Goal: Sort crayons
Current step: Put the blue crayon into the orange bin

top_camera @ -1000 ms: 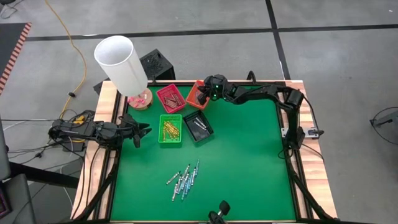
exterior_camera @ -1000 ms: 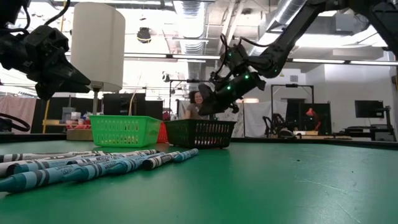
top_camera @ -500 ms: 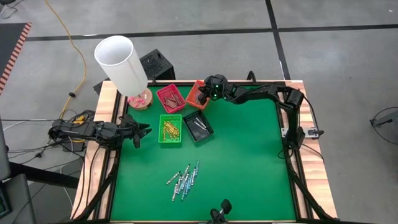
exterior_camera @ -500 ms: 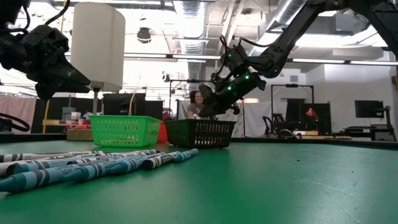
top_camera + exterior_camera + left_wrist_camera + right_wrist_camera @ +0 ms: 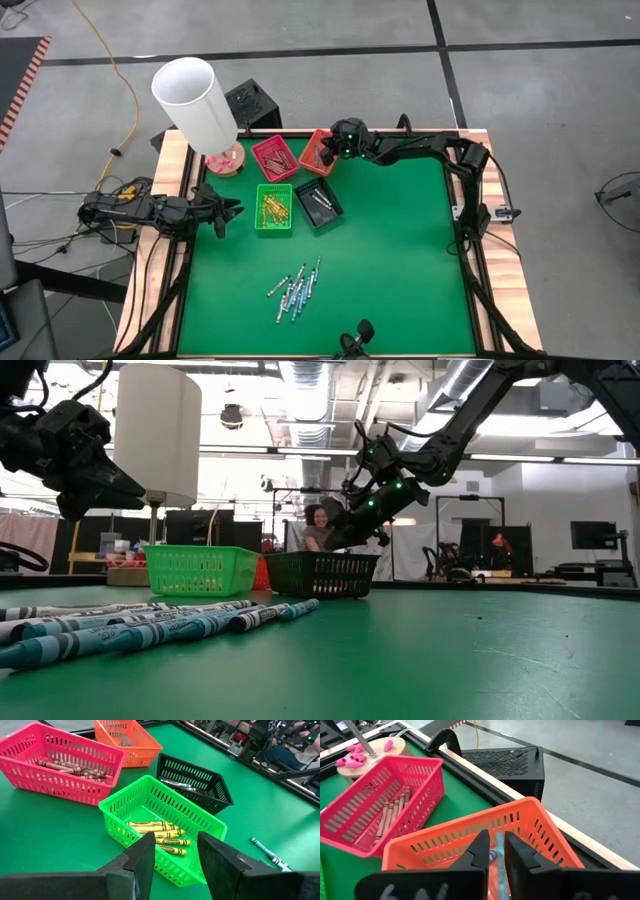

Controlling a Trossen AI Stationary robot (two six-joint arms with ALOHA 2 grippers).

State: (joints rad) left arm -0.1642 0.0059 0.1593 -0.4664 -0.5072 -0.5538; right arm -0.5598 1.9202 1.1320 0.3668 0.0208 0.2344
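Several loose crayons [image 5: 297,290], mostly light blue, lie on the green mat near its front edge. Yellow crayons fill the green tray [image 5: 273,208], red-brown ones the pink tray [image 5: 274,157], and grey ones the black tray [image 5: 318,203]. My right gripper [image 5: 496,845] hangs over the orange tray [image 5: 470,827] at the far edge, slanting down, its fingers a narrow gap apart. A pale blue crayon [image 5: 497,851] shows in that gap, down inside the tray. My left gripper [image 5: 175,850] waits open at the table's left edge, facing the green tray.
A white lampshade [image 5: 195,100] rises over the far left corner, above a wooden base [image 5: 225,160] with pink bits on it. A black box [image 5: 250,100] sits on the floor behind the table. The mat's right half [image 5: 400,250] is bare green.
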